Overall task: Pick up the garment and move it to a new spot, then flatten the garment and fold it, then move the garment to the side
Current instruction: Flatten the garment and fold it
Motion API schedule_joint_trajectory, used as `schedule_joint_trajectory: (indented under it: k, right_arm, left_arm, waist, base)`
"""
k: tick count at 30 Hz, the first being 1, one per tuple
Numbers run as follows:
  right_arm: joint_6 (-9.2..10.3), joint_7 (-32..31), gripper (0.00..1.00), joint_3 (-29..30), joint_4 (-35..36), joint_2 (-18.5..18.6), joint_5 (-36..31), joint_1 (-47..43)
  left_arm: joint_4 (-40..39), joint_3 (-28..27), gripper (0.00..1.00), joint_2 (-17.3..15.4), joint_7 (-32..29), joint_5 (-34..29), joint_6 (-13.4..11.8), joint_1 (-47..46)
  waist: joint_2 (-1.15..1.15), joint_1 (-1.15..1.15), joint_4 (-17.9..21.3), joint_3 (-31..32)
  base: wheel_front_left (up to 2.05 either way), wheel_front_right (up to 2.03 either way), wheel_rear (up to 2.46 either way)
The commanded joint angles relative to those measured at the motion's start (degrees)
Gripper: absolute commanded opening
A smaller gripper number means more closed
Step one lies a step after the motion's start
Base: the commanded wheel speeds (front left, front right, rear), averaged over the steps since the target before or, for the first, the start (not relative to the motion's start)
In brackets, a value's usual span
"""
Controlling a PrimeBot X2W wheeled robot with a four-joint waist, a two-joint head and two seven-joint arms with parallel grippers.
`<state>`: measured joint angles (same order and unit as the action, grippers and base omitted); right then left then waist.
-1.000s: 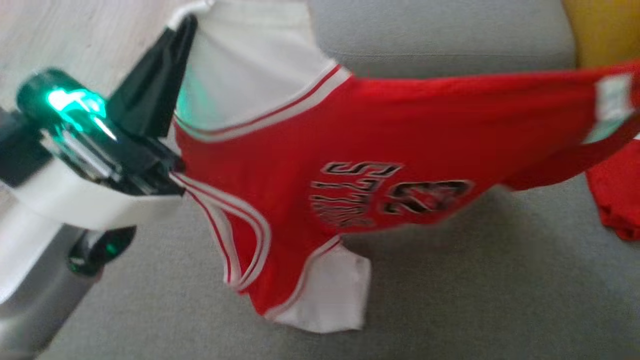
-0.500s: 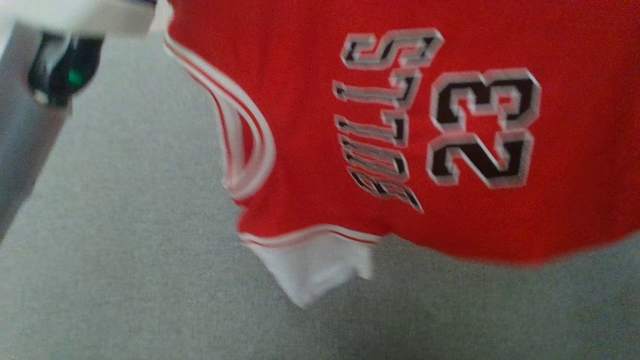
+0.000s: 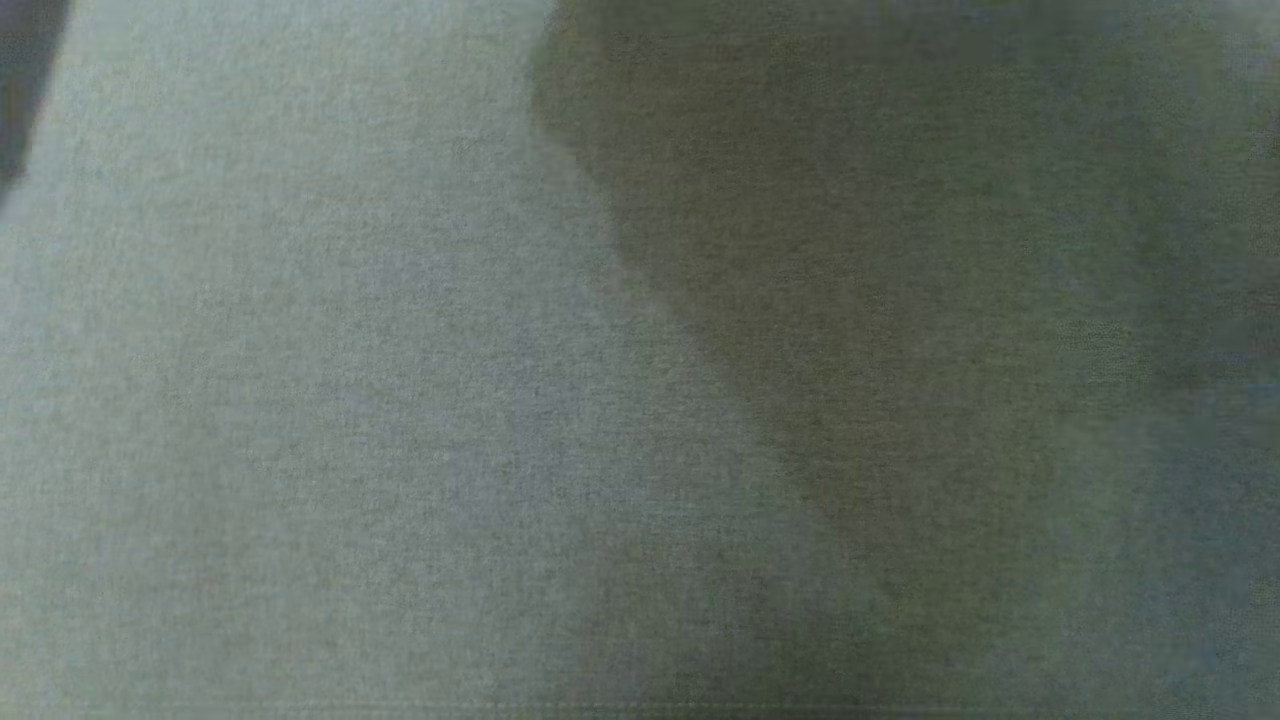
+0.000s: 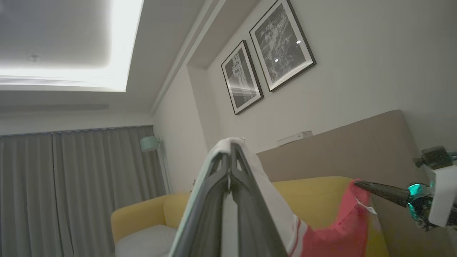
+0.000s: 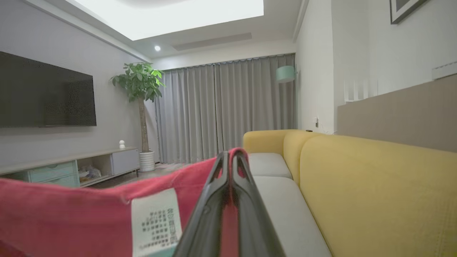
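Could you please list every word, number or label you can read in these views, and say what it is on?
No text is legible.
White care label on the red garment, right wrist view: rows of print, too small and blurred to read.

The garment is red, its sleeve white, edged with red-and-white stripes; its label white with dark print. The sofa is yellow, its cushions grey. The curtains are grey.
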<state>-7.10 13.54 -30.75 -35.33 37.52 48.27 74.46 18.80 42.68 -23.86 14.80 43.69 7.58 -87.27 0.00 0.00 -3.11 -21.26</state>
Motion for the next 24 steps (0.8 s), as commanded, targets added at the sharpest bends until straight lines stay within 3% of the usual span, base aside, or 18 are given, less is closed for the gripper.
schedule_joint_trajectory:
  k: [1, 8, 17, 24]
  right_arm:
    - [-0.39, 0.37, 0.00, -0.18, 1.06, 0.74, 0.52, -0.95]
    - [-0.39, 1.14, 0.00, -4.91, 0.98, 3.68, 4.81, -12.12]
    - [-0.39, 1.42, 0.00, -11.87, 7.27, 9.66, 10.22, -37.64]
    - [-0.39, 1.44, 0.00, -5.41, 14.91, 11.28, 10.93, -57.31]
  left_arm:
    - [-1.22, -1.42, 0.00, -3.00, 0.17, 0.73, -0.10, 0.29]
    - [-12.57, 7.07, 0.00, -8.87, 0.18, 4.52, -0.10, 16.98]
    - [-18.80, 15.10, 0.00, -13.86, 0.19, 1.09, -0.09, 45.55]
    - [-22.08, 15.16, 0.00, -16.38, 0.19, -0.21, -0.29, 63.66]
  waist:
    - [0.00, 0.00, -0.88, -0.83]
    - [0.00, 0.00, -1.72, -1.59]
    - [0.00, 0.00, -1.24, 4.49]
    - [0.00, 0.00, -0.09, 9.63]
  base:
    - [0.00, 0.00, 0.00]
    - [0.00, 0.00, 0.00]
    - [0.00, 0.00, 0.00]
    - [0.00, 0.00, 0.00]
